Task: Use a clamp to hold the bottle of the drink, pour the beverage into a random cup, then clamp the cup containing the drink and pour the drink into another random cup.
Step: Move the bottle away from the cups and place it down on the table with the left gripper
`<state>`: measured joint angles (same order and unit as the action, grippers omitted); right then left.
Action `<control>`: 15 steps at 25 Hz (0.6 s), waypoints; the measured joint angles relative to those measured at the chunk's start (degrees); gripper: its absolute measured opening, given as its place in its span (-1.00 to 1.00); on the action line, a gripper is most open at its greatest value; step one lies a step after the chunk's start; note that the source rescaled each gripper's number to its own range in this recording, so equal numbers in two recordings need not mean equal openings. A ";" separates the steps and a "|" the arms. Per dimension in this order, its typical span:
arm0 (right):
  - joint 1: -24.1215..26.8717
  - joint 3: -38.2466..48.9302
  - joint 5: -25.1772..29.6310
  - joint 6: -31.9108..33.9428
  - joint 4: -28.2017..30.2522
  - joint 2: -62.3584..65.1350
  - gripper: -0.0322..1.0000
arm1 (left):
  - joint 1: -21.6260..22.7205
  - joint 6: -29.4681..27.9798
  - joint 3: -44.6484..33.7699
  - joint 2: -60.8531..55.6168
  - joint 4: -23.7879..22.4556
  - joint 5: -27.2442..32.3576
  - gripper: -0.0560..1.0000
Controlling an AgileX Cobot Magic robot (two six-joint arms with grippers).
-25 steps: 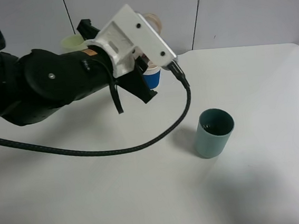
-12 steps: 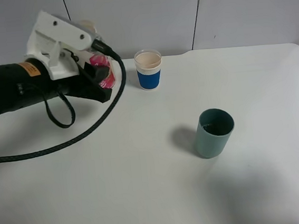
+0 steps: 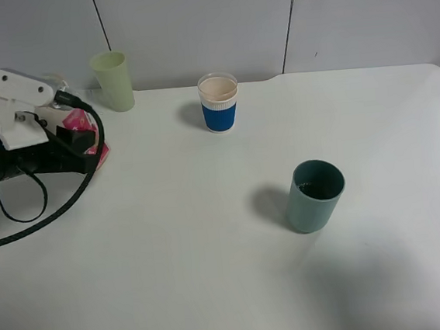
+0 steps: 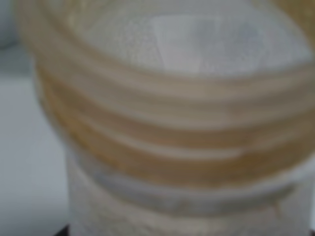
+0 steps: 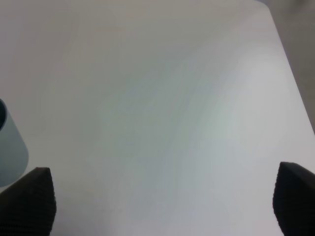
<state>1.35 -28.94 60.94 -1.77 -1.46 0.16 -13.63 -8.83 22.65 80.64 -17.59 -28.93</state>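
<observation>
My left gripper (image 3: 76,144), black fingers on a white bracket, sits at the far left of the table, shut on the bottle of the drink (image 3: 78,121), whose pink label shows between the fingers. The left wrist view is filled by the bottle's wide threaded mouth (image 4: 167,123), blurred. The teal cup (image 3: 315,195) stands right of centre with dark beverage (image 3: 313,188) low inside it. The blue-banded white cup (image 3: 219,102) stands at the back centre. My right gripper (image 5: 162,199) is open over bare table, the teal cup (image 5: 7,147) just beside one fingertip (image 5: 29,199).
A pale green tumbler (image 3: 113,80) stands at the back left against the wall, just beyond the left gripper. A black cable (image 3: 49,216) loops from the left arm onto the white table (image 3: 215,275). The table's right edge (image 5: 290,83) shows in the right wrist view.
The left arm has swung left and down with the bottle, from in front of the blue-banded cup to the table's far left, uncovering the tumbler. The cups have not moved.
</observation>
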 joint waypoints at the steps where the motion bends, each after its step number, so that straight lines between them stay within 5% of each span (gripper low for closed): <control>1: 0.00 0.00 0.00 0.00 0.00 0.00 0.30 | 1.36 -0.12 -0.82 0.00 -0.38 -1.80 -0.89; 8: 0.00 0.00 0.00 0.00 0.00 0.00 0.30 | 6.57 -0.24 -3.72 1.63 -4.60 -6.35 -0.89; 15: 0.00 0.00 0.00 0.00 0.00 0.00 0.30 | 7.02 -0.24 -4.00 8.30 -7.31 -10.70 -0.89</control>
<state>1.35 -28.94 60.94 -1.77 -1.46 0.16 -6.61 -9.06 18.65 88.94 -24.90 -39.64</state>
